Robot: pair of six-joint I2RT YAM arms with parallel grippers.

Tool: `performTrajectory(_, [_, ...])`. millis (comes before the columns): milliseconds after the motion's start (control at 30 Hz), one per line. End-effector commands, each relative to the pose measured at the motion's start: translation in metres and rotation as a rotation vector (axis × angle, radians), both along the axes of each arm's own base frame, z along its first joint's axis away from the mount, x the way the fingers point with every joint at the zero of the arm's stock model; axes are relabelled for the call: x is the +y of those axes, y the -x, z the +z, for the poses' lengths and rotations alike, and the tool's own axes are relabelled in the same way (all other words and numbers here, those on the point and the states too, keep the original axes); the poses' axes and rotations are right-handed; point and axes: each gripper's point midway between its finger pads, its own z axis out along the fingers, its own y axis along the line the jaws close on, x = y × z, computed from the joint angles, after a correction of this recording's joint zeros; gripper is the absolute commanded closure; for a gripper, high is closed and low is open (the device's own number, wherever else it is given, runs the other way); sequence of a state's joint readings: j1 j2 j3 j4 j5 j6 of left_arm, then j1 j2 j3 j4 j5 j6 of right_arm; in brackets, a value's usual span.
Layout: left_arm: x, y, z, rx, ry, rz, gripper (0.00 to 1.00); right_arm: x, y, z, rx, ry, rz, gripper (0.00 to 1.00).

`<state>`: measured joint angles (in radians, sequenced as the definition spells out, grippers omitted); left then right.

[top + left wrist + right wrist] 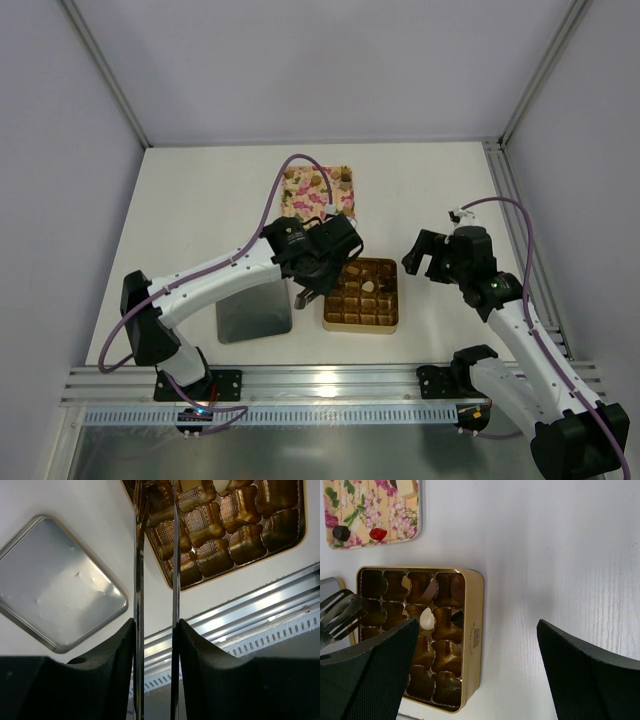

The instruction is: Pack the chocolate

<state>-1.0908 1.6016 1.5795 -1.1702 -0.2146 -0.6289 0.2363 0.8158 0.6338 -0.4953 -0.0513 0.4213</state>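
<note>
The gold box lies at the table's middle with most cells bare. Chocolate sits in it: a white piece, a tan piece and a dark one. More chocolate rests on the pink floral tray: a dark piece, a red one and a pale one. My left gripper is shut on metal tongs, whose blades reach over the box's left cells with nothing visible between them. The right gripper hovers open to the right of the box, holding nothing.
A silver lid lies flat just left of the box, under the left arm. An aluminium rail runs along the near edge. Grey walls close in the left, far and right sides.
</note>
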Motion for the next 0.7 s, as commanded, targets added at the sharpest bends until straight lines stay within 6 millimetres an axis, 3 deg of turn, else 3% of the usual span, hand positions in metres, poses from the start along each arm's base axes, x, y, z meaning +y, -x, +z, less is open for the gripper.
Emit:
performTrajectory(0, [-0.002,-0.005,0.013,-0.049,0.044,0.02,0.62,0.0,-0.002,0.006,-0.027,-0.007,-0.009,0.0])
performTrajectory(300, [0.001,-0.011,0.036,-0.105,0.081,0.025,0.6,0.0,-0.002,0.007,-0.027,-0.007,-0.006,0.0])
performTrajectory(433, [0.016,-0.028,0.055,-0.151,0.097,0.076,0.59,0.001,-0.002,0.011,-0.031,-0.01,0.001,0.0])
performTrajectory(567, [0.052,-0.069,0.059,-0.172,0.105,0.198,0.58,0.004,-0.002,0.016,-0.038,-0.013,0.021,0.0])
performTrajectory(600, [0.074,-0.092,0.057,-0.179,0.097,0.285,0.58,0.004,-0.003,0.018,-0.039,-0.01,0.024,0.0])
performTrajectory(667, [0.093,-0.119,0.054,-0.198,0.082,0.342,0.57,0.005,-0.003,0.021,-0.041,-0.01,0.035,0.0])
